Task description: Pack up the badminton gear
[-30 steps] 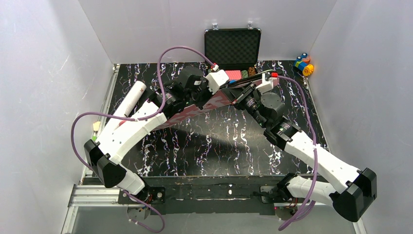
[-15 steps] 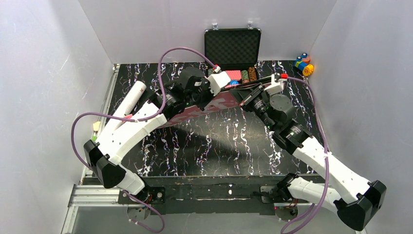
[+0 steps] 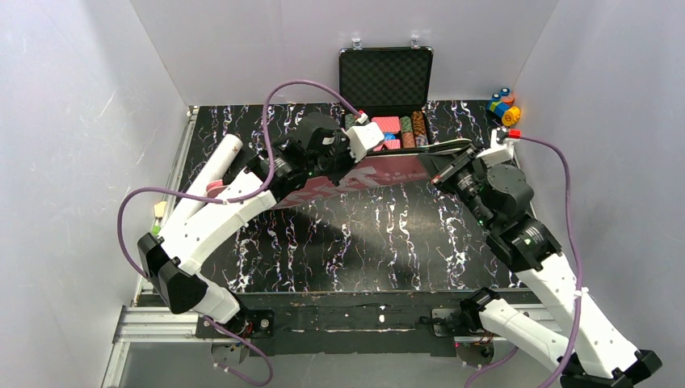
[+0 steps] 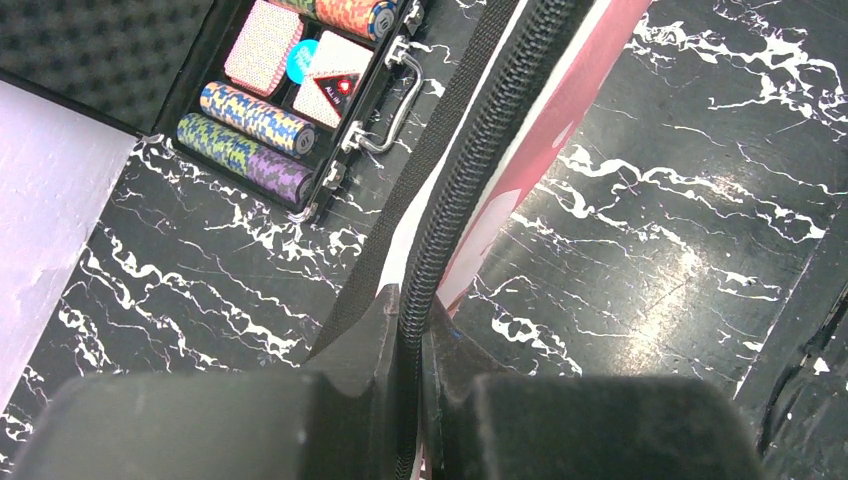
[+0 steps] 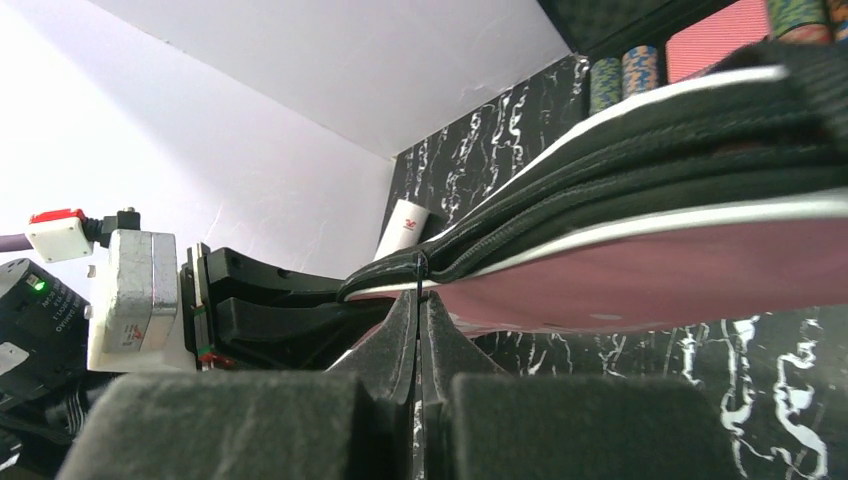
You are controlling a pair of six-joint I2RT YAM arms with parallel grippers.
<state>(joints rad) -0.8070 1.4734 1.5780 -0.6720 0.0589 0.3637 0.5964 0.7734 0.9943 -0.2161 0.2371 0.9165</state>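
Tension matters: pink bag (image 3: 380,171) hangs over the surface (image 3: 363,242), left gripper (image 4: 408,305) pinching its zipper edge, right gripper (image 5: 418,300) pinched on the zipper's pull tab, so pull straight along the teeth.

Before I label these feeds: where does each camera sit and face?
Top external: above, behind the robot, looking down on the table; the left arm and right arm show.
Left wrist: on the left arm, looking past the shut left pincer along the pink bag toward the chip case.
Right wrist: on the right arm, looking past the shut right pincer along the pink bag toward the left pincer.
Shared: both wrist views show the pink bag and chip case.
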